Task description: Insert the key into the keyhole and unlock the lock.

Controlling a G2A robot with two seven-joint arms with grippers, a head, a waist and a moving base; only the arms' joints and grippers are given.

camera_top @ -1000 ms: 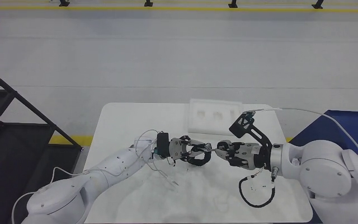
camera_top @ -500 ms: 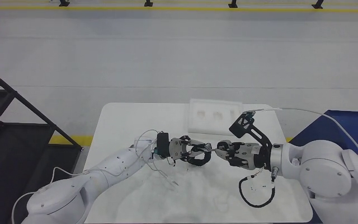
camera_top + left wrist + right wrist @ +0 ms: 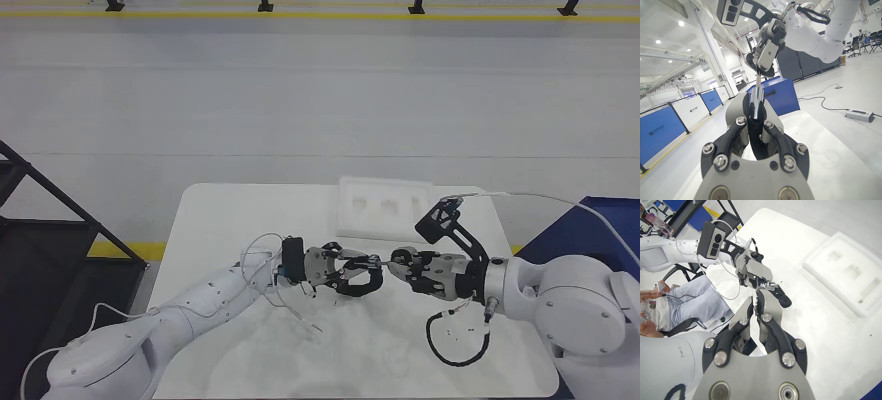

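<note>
My left gripper is shut on the lock, a chrome cylinder on a black body, held in the air above the table's middle. Facing it, my right gripper is shut on the key. The key's blade tip sits at the keyhole in the cylinder's end. From above, the left gripper and the right gripper meet end to end, with the lock and the key between them. In the right wrist view, my right gripper hides the key, and the lock shows beyond it.
A white foam tray with three recesses lies at the far edge of the white table. A blue cabinet stands off the table's right side and a black frame off its left.
Both grippers, still joined at lock and key, have barely moved. Neither grip has changed.
</note>
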